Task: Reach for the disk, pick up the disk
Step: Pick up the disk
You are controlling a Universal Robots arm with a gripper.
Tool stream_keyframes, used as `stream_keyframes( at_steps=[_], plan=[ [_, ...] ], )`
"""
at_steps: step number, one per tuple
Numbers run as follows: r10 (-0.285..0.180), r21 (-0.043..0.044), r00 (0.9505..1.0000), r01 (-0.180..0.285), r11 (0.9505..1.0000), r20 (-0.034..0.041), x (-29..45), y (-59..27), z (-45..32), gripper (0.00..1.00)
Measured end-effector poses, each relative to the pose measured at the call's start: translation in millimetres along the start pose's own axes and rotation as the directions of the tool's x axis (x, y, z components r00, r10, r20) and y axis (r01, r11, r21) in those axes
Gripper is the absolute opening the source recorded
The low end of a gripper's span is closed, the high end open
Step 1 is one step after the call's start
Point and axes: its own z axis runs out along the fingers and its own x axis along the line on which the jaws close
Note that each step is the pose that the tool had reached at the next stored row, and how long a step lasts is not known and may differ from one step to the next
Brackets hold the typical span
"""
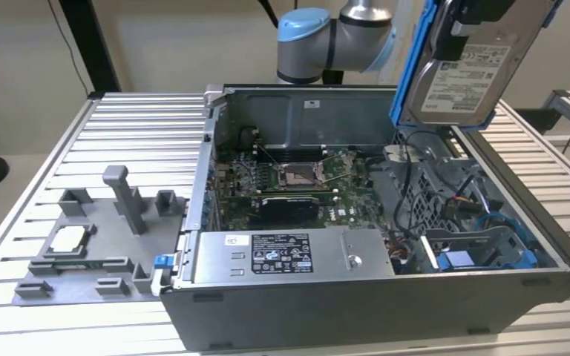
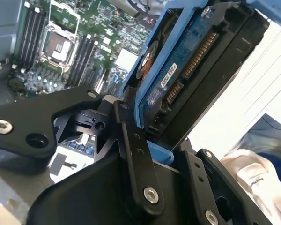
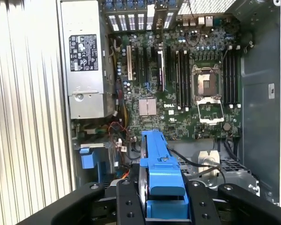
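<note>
The disk (image 1: pixel 468 74), a silver hard drive with a white label and blue side rails, hangs in the air above the far right corner of the open computer case (image 1: pixel 384 297). My gripper (image 1: pixel 475 21) is shut on its upper end. In the second wrist view the black fingers (image 2: pixel 133 154) clamp the disk (image 2: pixel 192 70) by its blue rail, with the circuit side and connector showing. In the first wrist view the disk (image 3: pixel 161 173) sits edge-on in the gripper (image 3: pixel 161 204), well above the motherboard (image 3: pixel 178 79).
A grey power supply box (image 1: pixel 285 256) with a black label sits at the case's front. Loose cables and a blue drive bay (image 1: pixel 473 256) fill the case's right side. On the exterior view's left, a grey fixture (image 1: pixel 97 245) holding a small silver chip (image 1: pixel 67 239) stands on the slatted table (image 1: pixel 136 126).
</note>
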Motion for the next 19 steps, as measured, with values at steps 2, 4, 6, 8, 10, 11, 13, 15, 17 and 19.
stream_keyframes(
  at_steps=[2, 4, 6, 8, 10, 11, 13, 15, 17, 19],
  plan=[
    [0.0, -0.0012, 1.0, 0.0, 1.0, -0.0001, 6.0, -2.2, 0.5, 0.0],
    [0.0, -0.0024, 1.0, 0.0, 1.0, -0.0002, 12.0, -4.3, 1.0, 0.0],
    [0.0, -0.0034, 1.0, 0.0, 1.0, -0.0003, 17.8, -6.4, 1.5, 0.0],
    [0.0, -0.0043, 1.0, 0.0, 1.0, -0.0003, 23.4, -8.4, 2.0, 0.0],
    [0.0, -0.0052, 1.0, 0.0, 1.0, -0.0003, 28.7, -10.3, 2.6, 0.0],
    [0.0, -0.0056, 1.0, 0.0, 1.0, -0.0005, 31.1, -11.3, 2.8, 0.0],
    [0.0, -0.0065, 1.0, 0.0, 1.0, -0.0005, 36.1, -13.1, 3.4, 0.0],
    [0.0, -0.0072, 1.0, 0.0, 1.0, -0.0006, 41.0, -15.0, 3.9, 0.0],
    [0.0, -0.0078, 1.0, 0.0, 1.0, -0.0007, 45.7, -16.5, 4.5, 0.0],
    [0.0, -0.008, 1.0, 0.0, 1.0, -0.0007, 49.2, -17.2, 5.5, 0.0]
  ],
)
